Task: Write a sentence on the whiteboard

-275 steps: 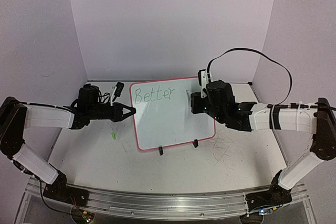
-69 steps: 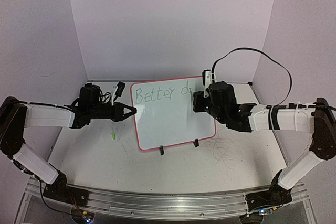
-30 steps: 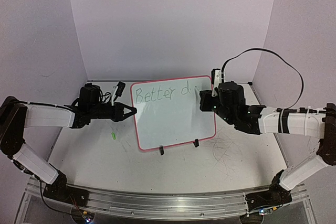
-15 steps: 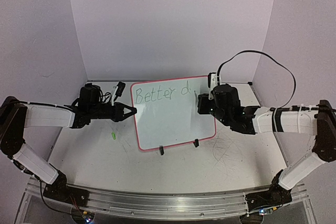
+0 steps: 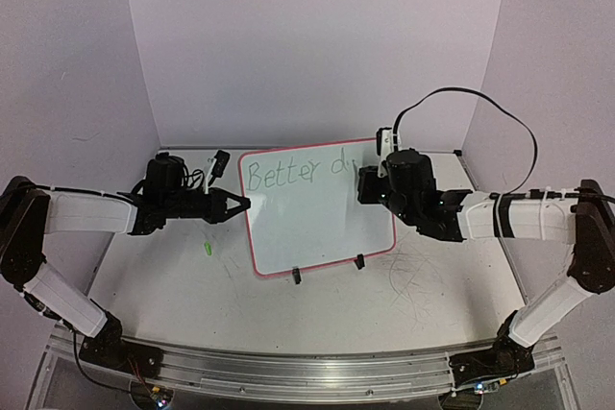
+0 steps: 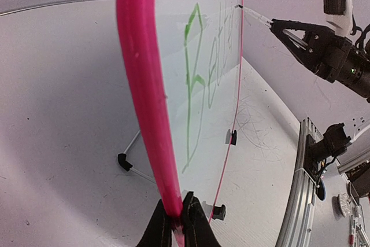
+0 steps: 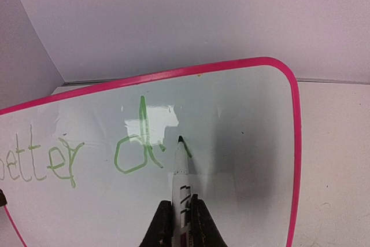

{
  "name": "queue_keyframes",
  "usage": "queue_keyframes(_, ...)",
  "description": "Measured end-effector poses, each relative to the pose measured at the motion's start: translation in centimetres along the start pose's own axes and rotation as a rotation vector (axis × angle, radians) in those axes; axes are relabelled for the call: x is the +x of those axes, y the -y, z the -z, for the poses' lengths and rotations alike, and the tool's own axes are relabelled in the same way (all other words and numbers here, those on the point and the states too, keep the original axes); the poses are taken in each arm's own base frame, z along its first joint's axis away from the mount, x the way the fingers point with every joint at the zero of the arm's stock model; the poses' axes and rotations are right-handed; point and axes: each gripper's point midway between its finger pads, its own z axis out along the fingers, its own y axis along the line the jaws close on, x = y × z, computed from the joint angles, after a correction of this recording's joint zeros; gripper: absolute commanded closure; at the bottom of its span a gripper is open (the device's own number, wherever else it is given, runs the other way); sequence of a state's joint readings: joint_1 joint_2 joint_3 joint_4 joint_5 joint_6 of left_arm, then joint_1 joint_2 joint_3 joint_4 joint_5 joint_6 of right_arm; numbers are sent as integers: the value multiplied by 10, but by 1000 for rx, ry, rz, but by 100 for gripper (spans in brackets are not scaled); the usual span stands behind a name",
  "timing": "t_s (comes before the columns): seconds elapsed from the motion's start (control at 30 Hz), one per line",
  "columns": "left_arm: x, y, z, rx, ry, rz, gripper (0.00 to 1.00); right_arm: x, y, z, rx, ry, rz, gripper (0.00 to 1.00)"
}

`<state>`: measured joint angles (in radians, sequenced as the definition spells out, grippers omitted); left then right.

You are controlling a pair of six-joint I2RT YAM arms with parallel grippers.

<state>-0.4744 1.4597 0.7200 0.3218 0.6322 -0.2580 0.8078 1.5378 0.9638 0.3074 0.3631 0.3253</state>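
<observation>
Added since earlier: "d" and a fresh stroke after "Better" in the sentence (image 5: 281,174); right gripper (image 7: 181,211) shifted rightward.
Position, whiteboard (image 5: 317,218): centre of top view, upright.
State, left gripper (image 6: 176,215): pinching its left edge.
State, right gripper: pinching marker (image 7: 180,172), long axis up-frame, tip on board just right of "d".
Bare white continues rightward to pink rim (image 7: 296,143); lower half unwritten; right arm nearer.
</observation>
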Motion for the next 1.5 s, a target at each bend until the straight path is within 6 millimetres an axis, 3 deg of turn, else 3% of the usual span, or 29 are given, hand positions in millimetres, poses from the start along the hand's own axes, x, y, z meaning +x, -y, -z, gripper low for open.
queue_keyframes(0.67,1,0,0,0,-2,1,100,5,-10,1,-52,-19,-1,100)
queue_keyframes(1.1,1,0,0,0,-3,0,100,22,-3,9,-43,-58,-7,100)
queue_keyframes(1.5,1,1,0,0,-3,0,100,18,5,9,4,-40,-1,100)
